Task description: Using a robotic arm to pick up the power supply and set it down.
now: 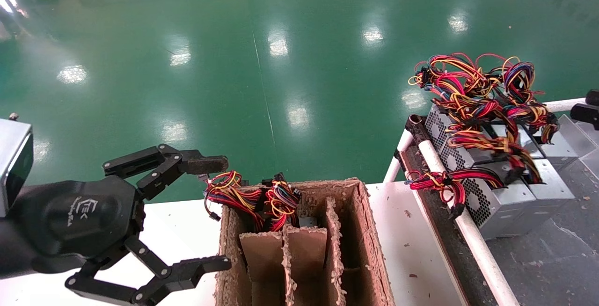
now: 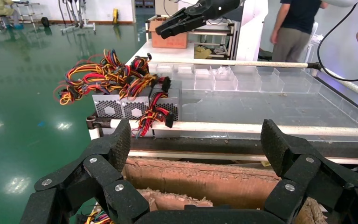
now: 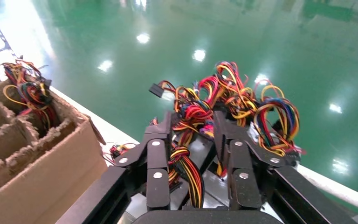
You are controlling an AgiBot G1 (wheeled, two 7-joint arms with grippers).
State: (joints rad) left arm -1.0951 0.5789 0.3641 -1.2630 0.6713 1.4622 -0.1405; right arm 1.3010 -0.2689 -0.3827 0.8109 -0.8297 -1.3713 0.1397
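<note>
Several grey mesh-sided power supplies [image 1: 510, 198] [image 2: 121, 107] sit side by side on a cart at the right, under a tangle of red, yellow and blue wires [image 1: 477, 86]. My right gripper [image 1: 588, 105] [image 3: 193, 116], the robotic arm's, hovers at their far right end. Its fingers [image 3: 161, 154] stand parallel and partly apart, with wires and grey metal [image 3: 200, 149] showing between them and nothing clamped. My left gripper [image 1: 221, 213] [image 2: 196, 140] is wide open beside a cardboard box [image 1: 369, 231]. Another wire bundle [image 1: 252, 198] sticks out of that box.
The cardboard box [image 2: 200, 179] [image 3: 51, 158] has ragged dividers and stands on a white table [image 1: 412, 250]. A white pipe rail [image 1: 468, 226] edges the cart. Clear plastic compartments [image 2: 242, 79] lie farther along it. A person [image 2: 298, 23] stands beyond. Green floor lies ahead.
</note>
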